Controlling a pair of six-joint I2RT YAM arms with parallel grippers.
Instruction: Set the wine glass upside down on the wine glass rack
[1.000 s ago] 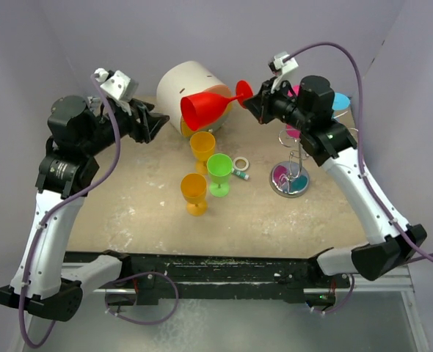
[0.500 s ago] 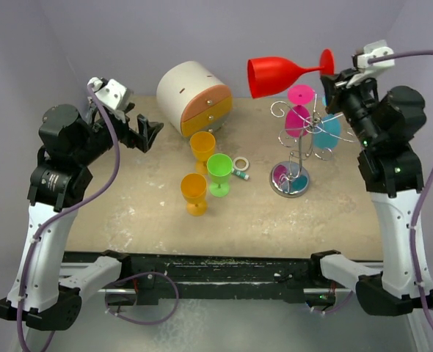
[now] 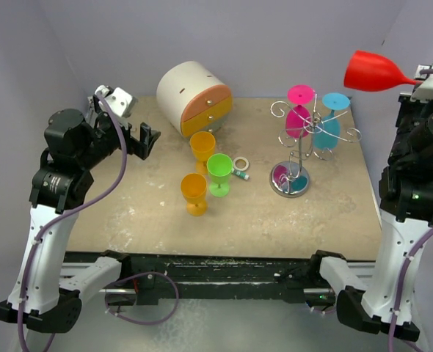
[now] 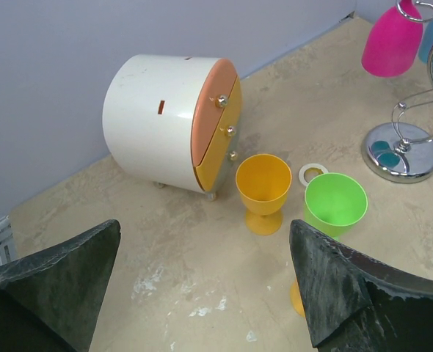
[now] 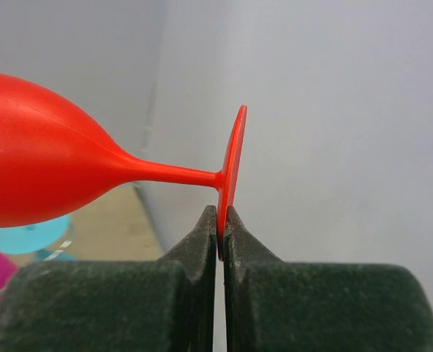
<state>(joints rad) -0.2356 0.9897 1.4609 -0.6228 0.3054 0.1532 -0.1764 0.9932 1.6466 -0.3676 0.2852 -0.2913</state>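
My right gripper [image 5: 222,220] is shut on the rim of the foot of a red wine glass [image 5: 48,180]. It holds the glass on its side, high at the far right [image 3: 374,71], above and to the right of the chrome wine glass rack [image 3: 299,158]. The rack stands on its round disc base [image 4: 401,150] and holds a pink glass [image 3: 298,117] and a teal glass [image 3: 326,130] hanging upside down. My left gripper [image 4: 202,286] is open and empty above the table's left side [image 3: 139,136].
A white round drawer box [image 3: 191,95] with orange front stands at the back. Two orange goblets [image 3: 202,147] [image 3: 194,193] and a green goblet [image 3: 219,173] stand mid-table, with a tape ring [image 3: 241,163] and a small tube beside them. Walls close in on both sides.
My right arm has swung the red glass from over the drawer box to the far right and raised it past the rack. The left arm has shifted only a little.
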